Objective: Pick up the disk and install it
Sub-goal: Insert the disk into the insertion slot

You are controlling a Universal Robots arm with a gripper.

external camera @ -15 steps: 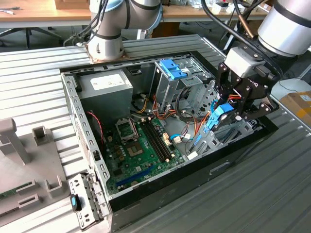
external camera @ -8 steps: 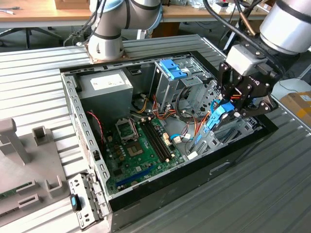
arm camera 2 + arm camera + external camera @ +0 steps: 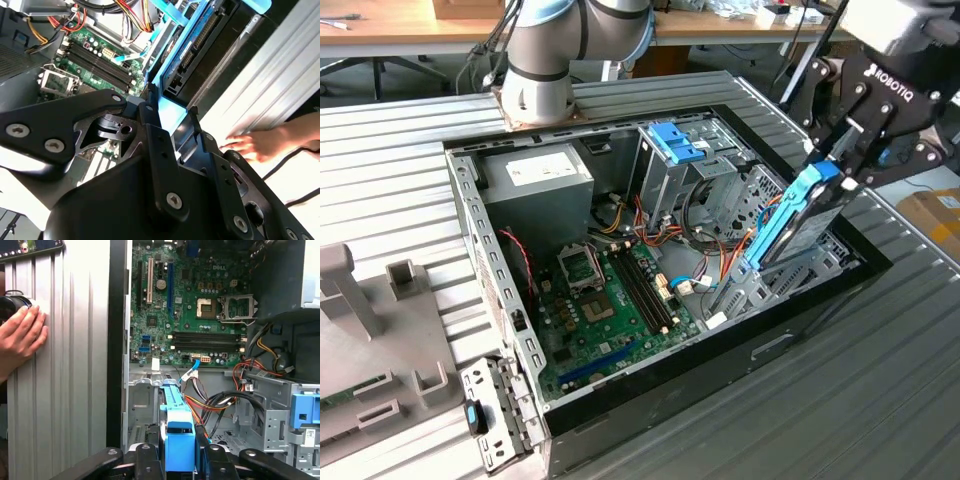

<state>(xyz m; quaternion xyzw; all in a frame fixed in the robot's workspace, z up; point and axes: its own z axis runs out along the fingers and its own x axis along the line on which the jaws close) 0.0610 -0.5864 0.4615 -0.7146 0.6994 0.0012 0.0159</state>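
The disk, a grey drive in a bright blue carrier frame, hangs steeply tilted with its lower end inside the drive bay on the exterior view's right side of the open computer case. My gripper is shut on the disk's upper end. In the second wrist view the black fingers clamp the blue frame of the disk. The first wrist view has the disk's blue edge running away from the gripper toward the metal bay.
The case holds a green motherboard, a grey power supply, bundled cables and another blue carrier in the upper cage. A person's hand rests on the ribbed table beside the case. A grey fixture lies at the exterior view's left.
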